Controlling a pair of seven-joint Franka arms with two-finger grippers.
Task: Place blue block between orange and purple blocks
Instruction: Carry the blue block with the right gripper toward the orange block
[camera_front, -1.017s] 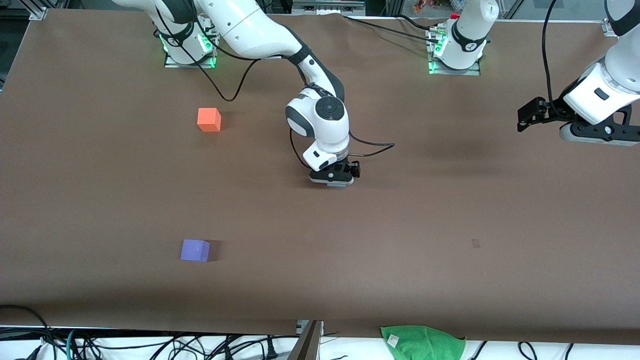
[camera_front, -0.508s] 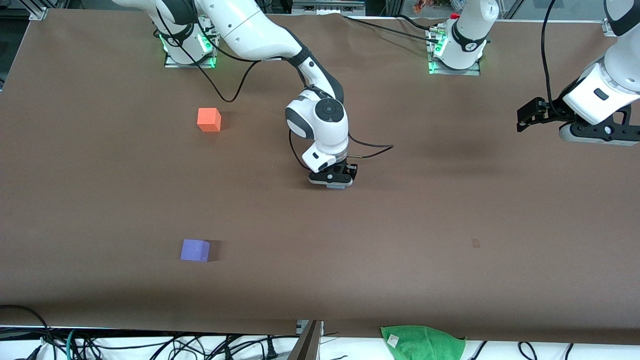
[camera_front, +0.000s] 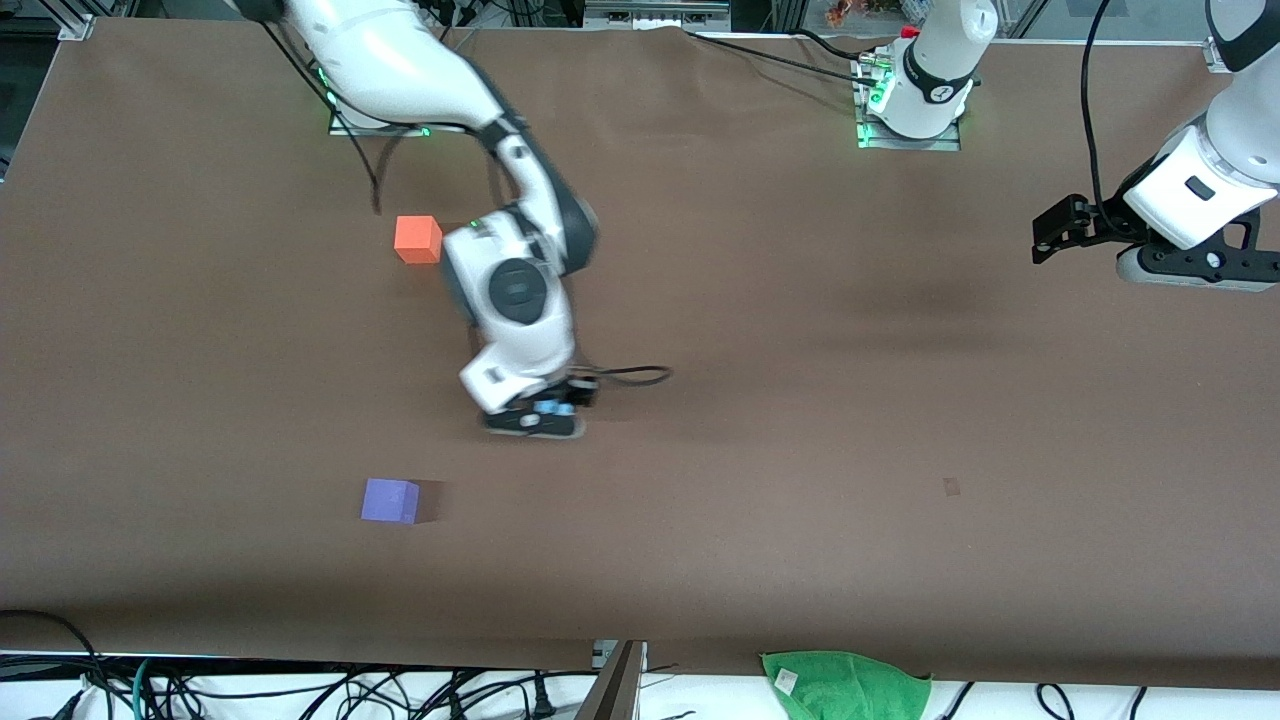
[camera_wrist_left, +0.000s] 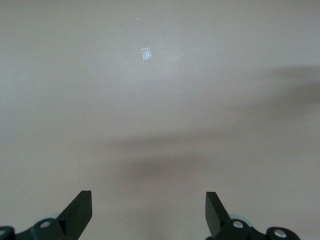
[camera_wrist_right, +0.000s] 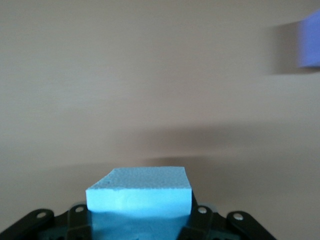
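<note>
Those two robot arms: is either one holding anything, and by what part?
The right gripper holds the small light-blue matte cube by two opposite side faces, over the brown table. The left gripper waits open, holding nothing.

brown table (camera_front: 900, 420); green cloth (camera_front: 845, 685), cables (camera_front: 300, 690) at edge

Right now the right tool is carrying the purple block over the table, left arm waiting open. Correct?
Not quite. The right tool is shut on the blue block, as the right wrist view shows; the purple block sits on the table. The left tool does wait open.
</note>
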